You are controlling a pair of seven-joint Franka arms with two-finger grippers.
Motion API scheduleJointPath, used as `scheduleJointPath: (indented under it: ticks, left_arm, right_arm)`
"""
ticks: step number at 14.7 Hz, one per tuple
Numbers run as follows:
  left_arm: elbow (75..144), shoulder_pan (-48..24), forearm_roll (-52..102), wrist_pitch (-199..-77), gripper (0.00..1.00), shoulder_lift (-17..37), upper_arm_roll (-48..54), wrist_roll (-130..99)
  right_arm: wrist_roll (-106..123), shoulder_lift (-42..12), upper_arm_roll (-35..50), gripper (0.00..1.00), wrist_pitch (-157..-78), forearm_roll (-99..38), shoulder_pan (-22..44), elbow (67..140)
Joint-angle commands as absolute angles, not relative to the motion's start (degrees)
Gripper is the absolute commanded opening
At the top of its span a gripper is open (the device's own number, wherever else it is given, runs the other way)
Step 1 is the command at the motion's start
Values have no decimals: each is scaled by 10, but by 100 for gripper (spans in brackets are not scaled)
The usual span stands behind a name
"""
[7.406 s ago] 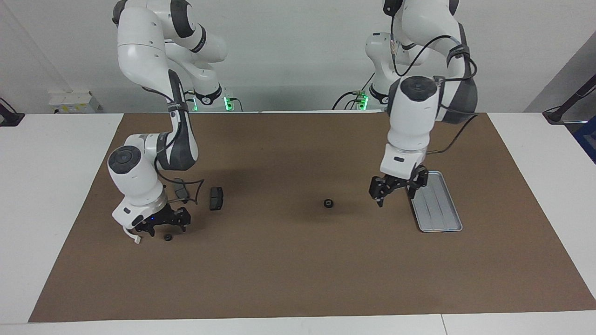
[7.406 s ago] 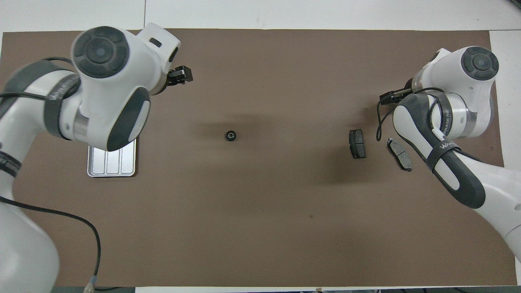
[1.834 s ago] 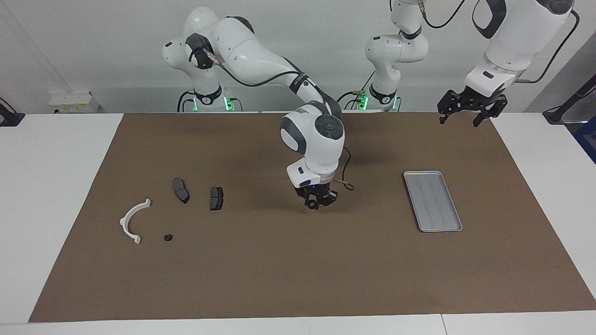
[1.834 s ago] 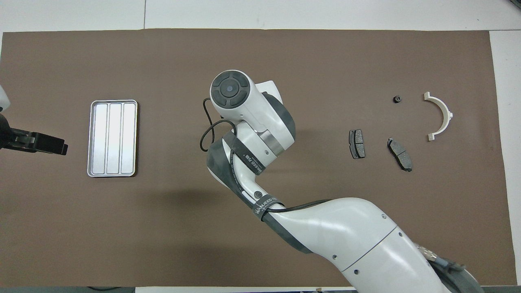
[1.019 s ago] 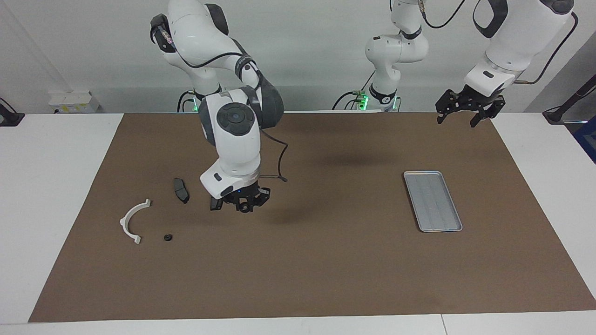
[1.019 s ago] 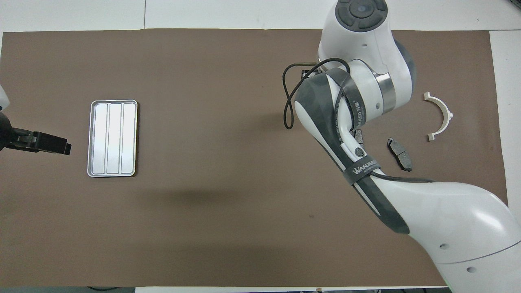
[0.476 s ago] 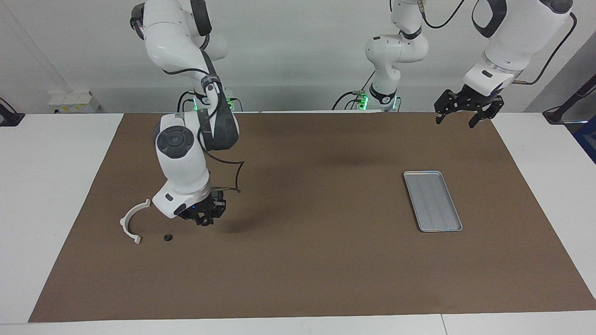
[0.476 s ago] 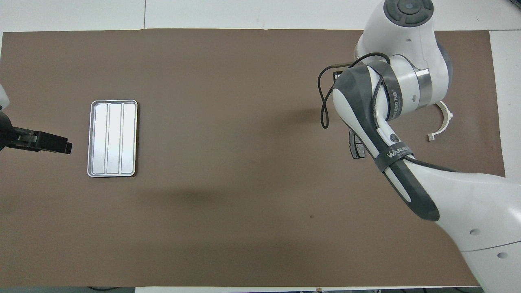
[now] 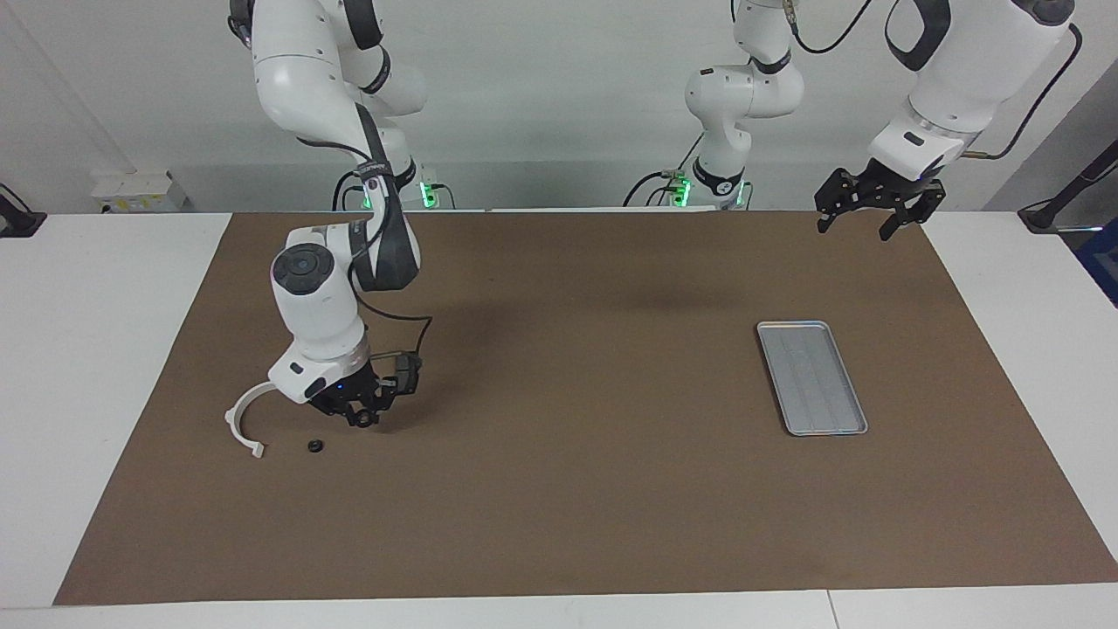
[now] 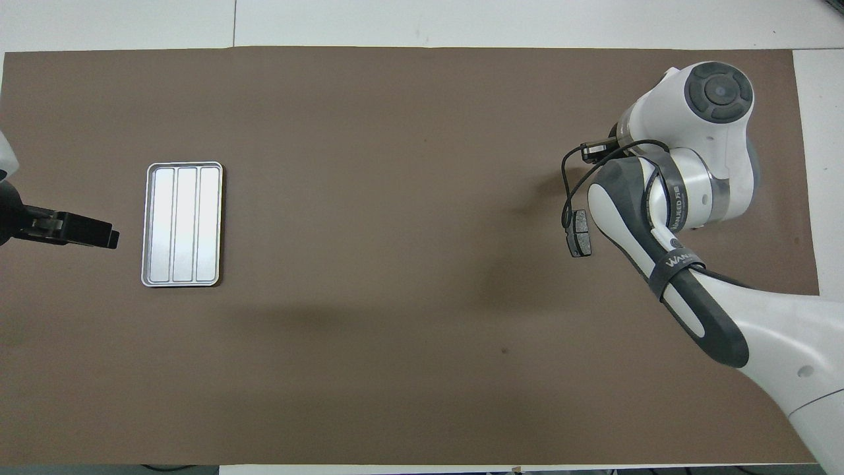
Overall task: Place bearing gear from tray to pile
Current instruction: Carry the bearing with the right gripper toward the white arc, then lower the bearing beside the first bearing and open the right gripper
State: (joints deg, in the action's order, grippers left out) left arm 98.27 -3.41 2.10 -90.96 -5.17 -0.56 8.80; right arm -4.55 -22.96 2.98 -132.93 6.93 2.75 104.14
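— Two arms, seen facing them. What does the right gripper [image 9: 359,412] have?
— Its fingers are pinched narrow on a small dark bearing gear [image 9: 362,421]. It hangs low over the brown mat [image 9: 559,489], between the brake pad [image 9: 408,370] and a second gear [image 9: 315,445]. That second gear lies on the mat near the white bracket [image 9: 243,421].
— And the left gripper [image 9: 860,223]?
— Waiting, raised over the mat's end by the tray, fingers spread wide. The tray [image 9: 812,377] lies on the mat beside it, toward the left arm's end.
— From overhead?
— The right arm covers the gear, the bracket and most of its own gripper. One brake pad [image 10: 580,232] shows beside the arm. The left gripper [image 10: 92,234] hangs just beside the tray [image 10: 182,224]. It is side-on there, so I cannot tell its spread.
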Motion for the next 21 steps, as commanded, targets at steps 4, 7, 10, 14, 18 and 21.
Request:
scheduleJointPath:
  ticks: [4,7,10,14,18,21]
  left_arm:
    - [993,-34,5,-918,100,-60,-4,92]
    - [993,-34,5,-922,100,-60,-4,86]
    - [995,-33,5,-923,100,-60,-4,51]
    - [995,-34,5,-924,100,-60,-4,53]
    - [994,-34,5,-923,100,-60,-4,54]
    - [994,-33,5,-923,100,-60,-4,55]
  right_arm:
    - [-27,-195,36,0,-1395,57,9,1121]
    - [-26,-193,36,0,-1413,57,2,1135]
    - [-24,-195,36,0,-1441,57,3,1150]
    - [-23,-199,36,0,-1445,57,1,1155]
    - [-19,-201,36,0,-1446,57,-8,1156]
    - [-14,-204,36,0,-1472,57,-8,1166]
